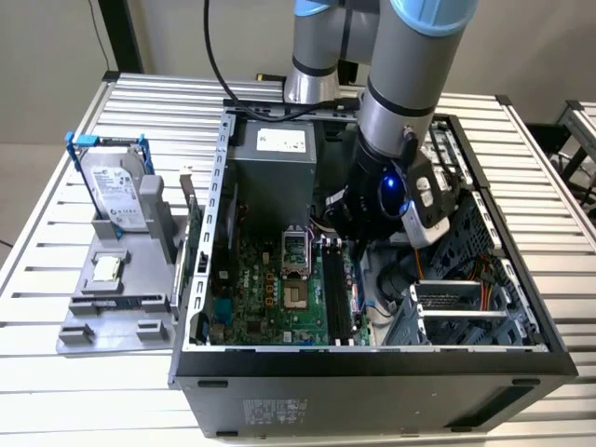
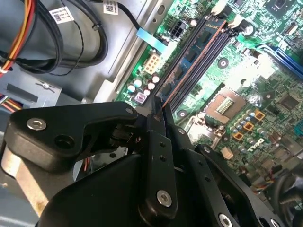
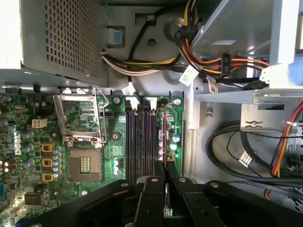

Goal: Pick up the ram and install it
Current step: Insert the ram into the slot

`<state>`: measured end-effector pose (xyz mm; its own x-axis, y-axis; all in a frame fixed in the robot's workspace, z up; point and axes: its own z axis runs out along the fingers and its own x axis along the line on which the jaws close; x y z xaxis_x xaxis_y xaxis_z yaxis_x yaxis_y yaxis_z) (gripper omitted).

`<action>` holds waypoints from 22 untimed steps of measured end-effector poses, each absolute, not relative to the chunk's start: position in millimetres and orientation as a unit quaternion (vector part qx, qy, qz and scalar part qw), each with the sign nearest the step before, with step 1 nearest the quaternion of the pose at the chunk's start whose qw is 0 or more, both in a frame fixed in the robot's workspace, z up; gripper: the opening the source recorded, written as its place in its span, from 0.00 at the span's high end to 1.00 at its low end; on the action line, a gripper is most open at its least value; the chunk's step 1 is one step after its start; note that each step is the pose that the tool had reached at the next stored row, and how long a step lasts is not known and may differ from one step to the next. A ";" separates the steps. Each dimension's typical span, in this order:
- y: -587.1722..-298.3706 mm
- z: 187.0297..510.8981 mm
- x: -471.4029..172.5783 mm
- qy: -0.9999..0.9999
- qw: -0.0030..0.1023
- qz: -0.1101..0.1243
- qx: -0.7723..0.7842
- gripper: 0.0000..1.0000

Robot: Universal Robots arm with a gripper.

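A white slatted table (image 1: 84,391) fills the exterior view, its metal ribs running across. Behind it stands a plain pale wall (image 1: 47,56), with a dark upright post (image 1: 121,37) against it near the exterior view's left. At the exterior view's right edge, part of a second slatted table (image 1: 582,126) shows. The light is even and soft.
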<state>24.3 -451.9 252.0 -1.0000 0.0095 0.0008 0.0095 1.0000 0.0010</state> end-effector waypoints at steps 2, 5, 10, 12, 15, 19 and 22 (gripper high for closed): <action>-452.5 248.8 23.9 -1.000 0.000 0.000 -0.005 1.00; -452.9 245.2 22.7 -1.000 0.000 0.000 -0.005 1.00; -453.9 240.2 21.1 -1.000 0.000 -0.001 -0.005 1.00; -454.5 236.8 20.9 -1.000 0.000 -0.001 -0.005 1.00; -455.7 234.2 19.7 -1.000 0.000 0.000 -0.005 1.00; -456.6 231.4 17.7 -1.000 0.000 -0.001 -0.007 1.00; -457.3 229.2 16.5 -1.000 0.000 0.000 -0.008 1.00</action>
